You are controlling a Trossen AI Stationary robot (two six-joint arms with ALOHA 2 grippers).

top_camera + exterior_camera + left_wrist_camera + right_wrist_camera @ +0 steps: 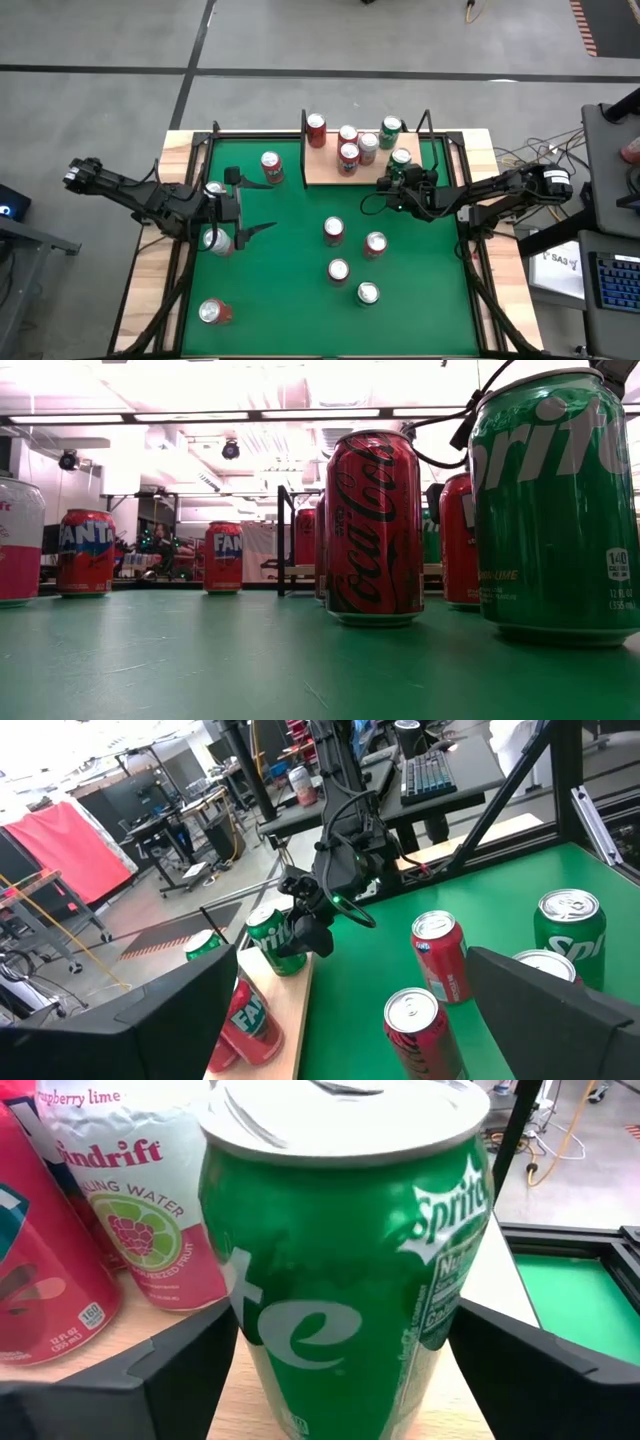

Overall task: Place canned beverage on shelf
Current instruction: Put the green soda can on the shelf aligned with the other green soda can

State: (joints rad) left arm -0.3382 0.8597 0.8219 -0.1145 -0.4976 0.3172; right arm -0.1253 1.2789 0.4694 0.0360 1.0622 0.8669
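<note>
The right gripper (400, 180) is at the right end of the shelf (325, 170), with its two fingers (150, 1370) standing on either side of a green Sprite can (345, 1250). In the right wrist view there is a small gap between each finger and the can wall, so the jaws look open around the can and not pressing on it; I judge the can is not yet gripped. The can stands upright on the light wood, just beside a pale Spindrift can (140, 1190) and some red cans (348, 155) on the same board. The can is a thin aluminium cylinder: rigid enough if it is full, but smooth and a little slippery, and it dents when squeezed hard. It is best taken at the middle of its height, across the round body, with moderate force. Because the neighbours stand so near, a sideways move could knock them over; a pull straight back seems safer. The left gripper (240, 215) waits wide open over the left side of the green table (290, 260), holding nothing, with more cans near it.
</note>
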